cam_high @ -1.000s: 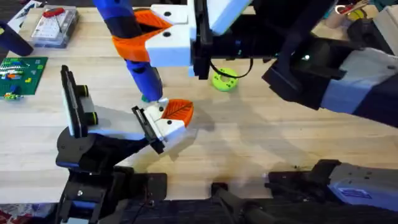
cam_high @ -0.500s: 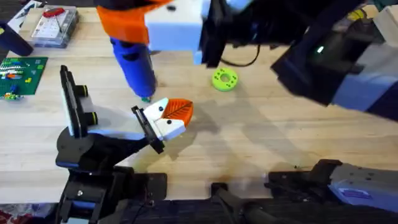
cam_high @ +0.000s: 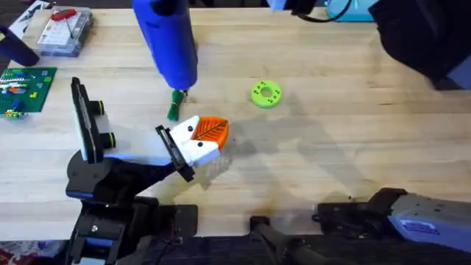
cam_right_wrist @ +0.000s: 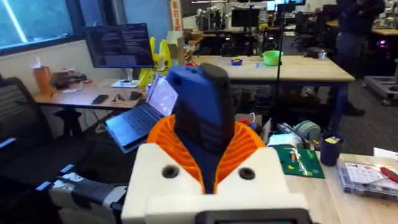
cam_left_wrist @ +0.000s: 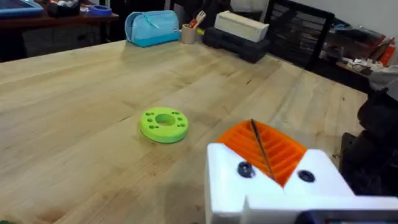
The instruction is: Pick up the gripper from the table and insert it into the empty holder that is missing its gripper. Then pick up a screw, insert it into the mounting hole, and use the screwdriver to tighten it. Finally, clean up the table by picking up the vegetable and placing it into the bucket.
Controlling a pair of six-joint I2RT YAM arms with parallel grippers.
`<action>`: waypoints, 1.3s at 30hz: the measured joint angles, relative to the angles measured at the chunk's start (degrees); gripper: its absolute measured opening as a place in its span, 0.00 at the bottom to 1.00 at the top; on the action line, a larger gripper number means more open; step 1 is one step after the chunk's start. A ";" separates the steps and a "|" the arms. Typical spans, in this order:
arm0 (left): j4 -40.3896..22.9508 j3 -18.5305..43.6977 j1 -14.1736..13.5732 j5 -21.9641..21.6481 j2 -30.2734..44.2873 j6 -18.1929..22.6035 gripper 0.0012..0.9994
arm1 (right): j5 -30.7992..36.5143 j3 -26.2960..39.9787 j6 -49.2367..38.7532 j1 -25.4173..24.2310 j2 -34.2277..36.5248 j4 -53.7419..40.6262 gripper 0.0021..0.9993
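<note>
Now we judge the screw-tightening step to be in hand: our right gripper (cam_right_wrist: pixel 211 177) is clamped on the screwdriver (cam_high: pixel 168 44), whose blue body runs up between the orange pads in the right wrist view; overhead, the screwdriver stands above the table (cam_high: pixel 353 147), its metal tip just beyond our left gripper and pointing down toward a small green piece (cam_high: pixel 174 110) that lies beside that gripper; whether the tip touches anything we cannot tell. The white and orange piece there is our own left gripper, at the end of our left arm; we cannot make out a screw in a mounting hole. Our left gripper (cam_left_wrist: pixel 270 165) looks shut, its orange pads meeting on a thin dark line with nothing between them that we can make out; it points over bare wood toward the green disc (cam_left_wrist: pixel 164 124), which lies beyond its tips. Next, by our reckoning, the tip has to be lined up square over the mounting hole and lowered straight, since a slanted approach could slip off the screw head; after that the vegetable remains to go to the bucket.
</note>
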 joint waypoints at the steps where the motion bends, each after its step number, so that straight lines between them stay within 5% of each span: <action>1: 0.00 0.00 0.00 0.00 0.00 0.00 0.01 | -0.41 0.12 0.16 0.02 -0.01 0.02 0.05; 18: 0.00 0.00 0.00 0.00 0.00 0.00 0.01 | -7.10 -0.63 -3.42 3.74 -0.02 -0.28 0.04; 39: 0.00 0.00 0.00 0.00 0.00 0.00 0.01 | 0.99 -14.69 -5.66 4.28 -0.11 11.72 0.04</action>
